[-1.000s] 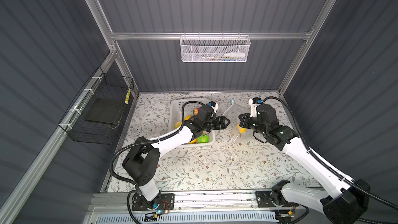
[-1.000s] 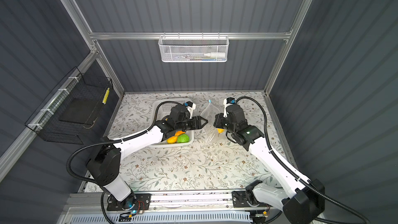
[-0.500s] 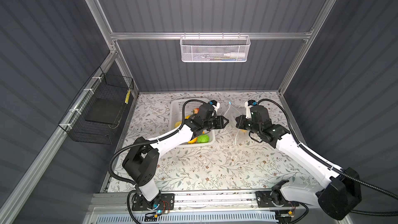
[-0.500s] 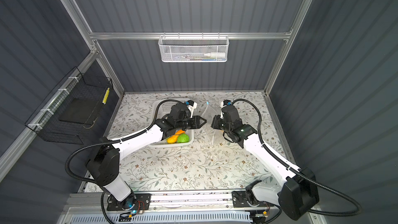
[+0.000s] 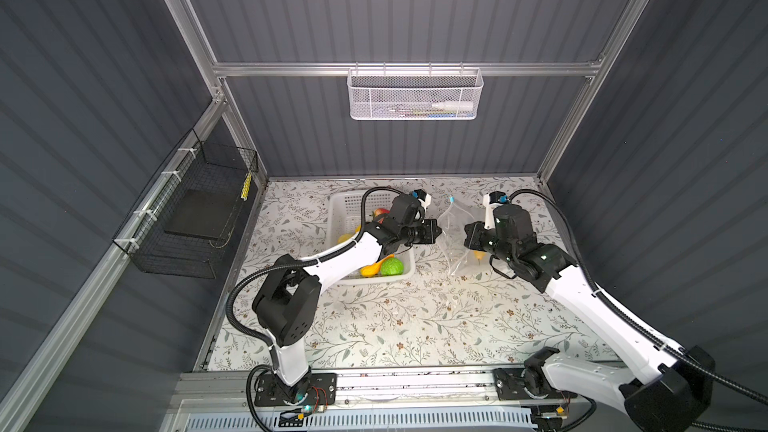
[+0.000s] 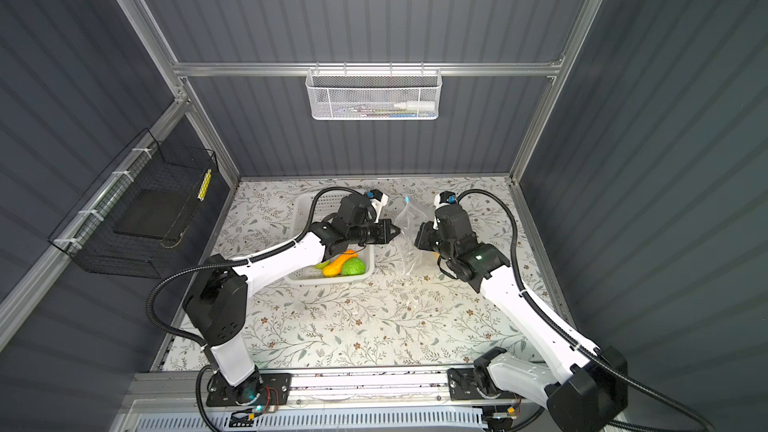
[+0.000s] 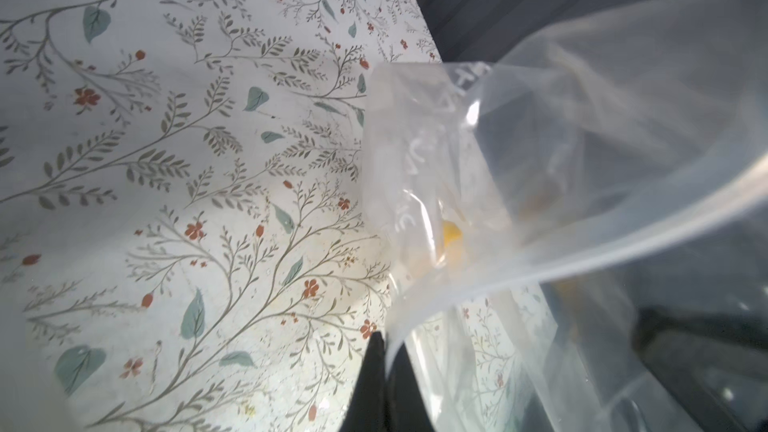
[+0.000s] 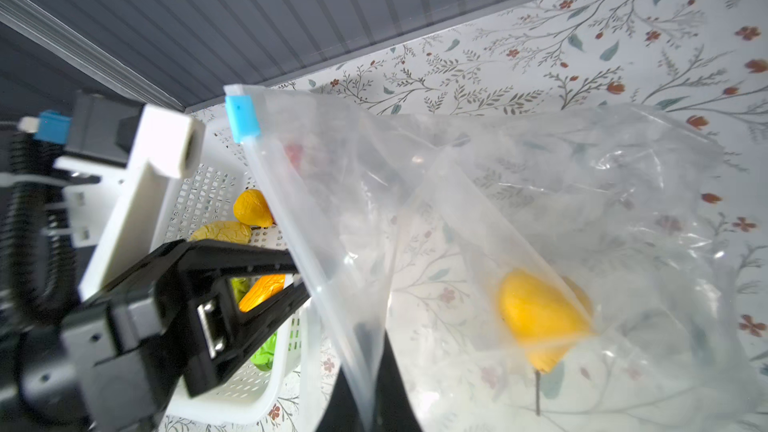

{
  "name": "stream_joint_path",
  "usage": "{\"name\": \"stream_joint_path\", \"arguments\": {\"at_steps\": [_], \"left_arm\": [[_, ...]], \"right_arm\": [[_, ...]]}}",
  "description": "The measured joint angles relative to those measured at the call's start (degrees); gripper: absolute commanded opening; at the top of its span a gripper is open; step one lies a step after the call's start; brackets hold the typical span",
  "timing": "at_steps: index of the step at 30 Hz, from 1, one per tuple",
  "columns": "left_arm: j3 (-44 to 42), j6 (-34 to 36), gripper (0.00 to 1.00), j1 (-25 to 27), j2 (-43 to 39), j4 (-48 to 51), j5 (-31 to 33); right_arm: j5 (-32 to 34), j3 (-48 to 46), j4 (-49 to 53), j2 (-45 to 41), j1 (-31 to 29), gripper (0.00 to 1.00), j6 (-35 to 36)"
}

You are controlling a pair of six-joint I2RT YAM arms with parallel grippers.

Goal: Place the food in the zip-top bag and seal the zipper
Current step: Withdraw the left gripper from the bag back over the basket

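I've got L jaws & R jaws each pinching the zip-top bag (image 8: 561, 184) mouth. If the thin film slips, the yellow fruit (image 8: 540, 317), lower right in the right wrist view, may spill out.

The left arm (image 5: 345, 253) and right arm (image 5: 582, 297) have white shells on the long links and bulky black joint housings, each trailed by a ribbed black cable (image 8: 29, 251). The left gripper (image 8: 300, 278) is black and angular, behind it a white bracket (image 8: 141, 184) with a small blue plug (image 8: 52, 128).
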State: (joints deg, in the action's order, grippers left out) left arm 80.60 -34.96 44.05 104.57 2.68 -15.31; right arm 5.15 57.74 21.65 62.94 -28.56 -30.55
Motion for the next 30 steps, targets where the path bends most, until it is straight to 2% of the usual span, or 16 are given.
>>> {"name": "stream_joint_path", "arguments": {"at_steps": [7, 15, 19, 21, 24, 25, 27, 30], "left_arm": [[4.5, 1.2, 0.0, -0.5, 3.3, 1.2, -1.5], [2.3, 1.8, 0.01, -3.3, 3.8, 4.7, -1.9], [2.1, 2.4, 0.06, -4.0, 3.8, 6.2, -1.9], [2.1, 3.0, 0.16, -4.0, 3.8, 6.7, -1.8], [2.1, 3.9, 0.54, -4.0, 3.8, 7.6, -1.7], [2.1, 4.0, 0.63, -4.0, 3.7, 8.0, -1.6], [1.4, 4.5, 0.71, -4.1, 3.0, 8.6, -1.2], [-1.8, 4.9, 0.74, -5.2, -0.6, 9.8, -1.2]], "right_arm": [[1.8, 3.3, 2.2, -3.5, -1.1, 0.0, 1.0], [2.1, 2.8, 3.1, 3.7, -1.2, 0.0, 1.0], [1.2, 0.8, 1.9, 6.6, -1.2, 0.0, 0.4], [0.5, 0.2, 1.2, 7.7, -1.2, 0.0, -0.1], [-0.5, 0.0, 0.1, 8.5, -1.2, 0.0, -0.5], [-0.9, 0.0, -0.5, 8.6, -1.2, 0.0, -0.6], [-1.4, 0.0, -1.5, 8.7, -1.2, 0.0, -0.8], [-2.3, -0.1, -2.6, 8.7, -1.1, 0.0, -1.1]]}}
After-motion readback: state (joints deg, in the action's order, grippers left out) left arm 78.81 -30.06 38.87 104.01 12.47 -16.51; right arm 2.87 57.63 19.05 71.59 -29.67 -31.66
